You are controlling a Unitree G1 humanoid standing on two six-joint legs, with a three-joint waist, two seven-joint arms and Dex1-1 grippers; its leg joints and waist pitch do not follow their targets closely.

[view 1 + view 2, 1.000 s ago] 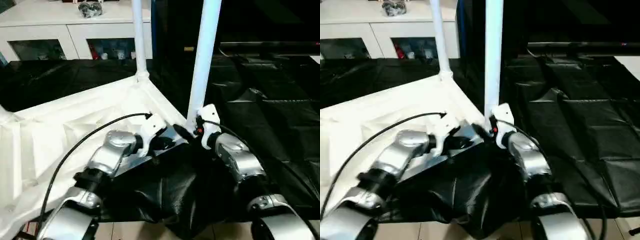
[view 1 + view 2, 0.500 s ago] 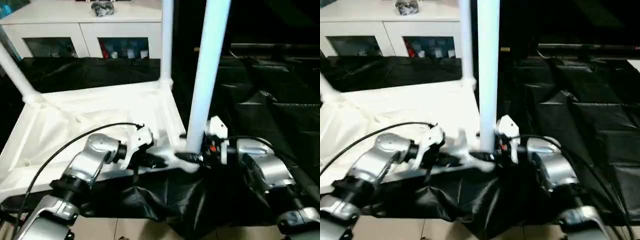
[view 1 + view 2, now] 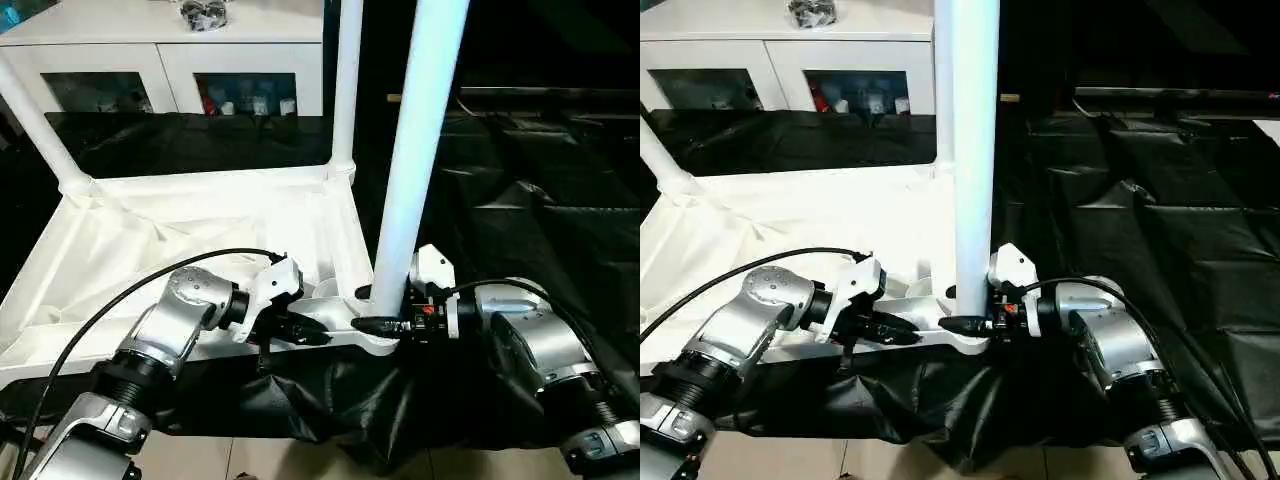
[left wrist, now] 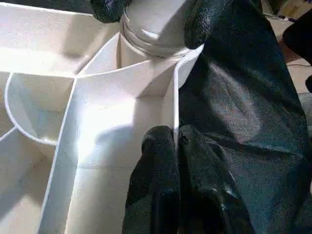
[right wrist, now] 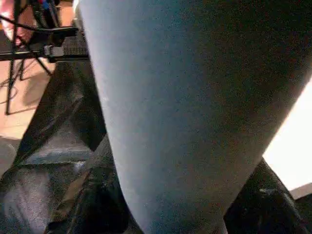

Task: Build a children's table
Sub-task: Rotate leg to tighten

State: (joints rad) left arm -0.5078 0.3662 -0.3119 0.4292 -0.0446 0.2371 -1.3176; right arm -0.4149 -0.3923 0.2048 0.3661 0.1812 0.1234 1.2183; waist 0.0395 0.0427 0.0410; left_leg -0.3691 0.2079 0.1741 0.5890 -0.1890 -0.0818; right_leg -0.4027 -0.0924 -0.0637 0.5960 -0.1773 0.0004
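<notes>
Your left gripper [image 4: 176, 139] has its two black fingers [image 4: 151, 185] pressed together on the thin near edge wall of the tabletop [image 3: 190, 230], pinching that rim just short of the corner socket. Directly ahead of those fingertips, in the left wrist view, the black fingers of your right gripper [image 3: 378, 324] stand on either side of the base of the near leg [image 3: 415, 150], right where the tube enters the socket; they are set about as wide as the tube and lie against it, but whether they clamp it firmly you cannot tell. The right wrist view has the leg's pale surface immediately in front of the camera. Outward from both grippers, the tabletop lies upside down with its ribbed underside up, on black sheeting [image 3: 530, 210]. Beyond the left fingers, across the tabletop, two more legs [image 3: 345, 90] [image 3: 35, 130] stand upright in the far corner sockets. Past them, well apart from both grippers, a white glass-door cabinet [image 3: 170, 70] stands against the back.
</notes>
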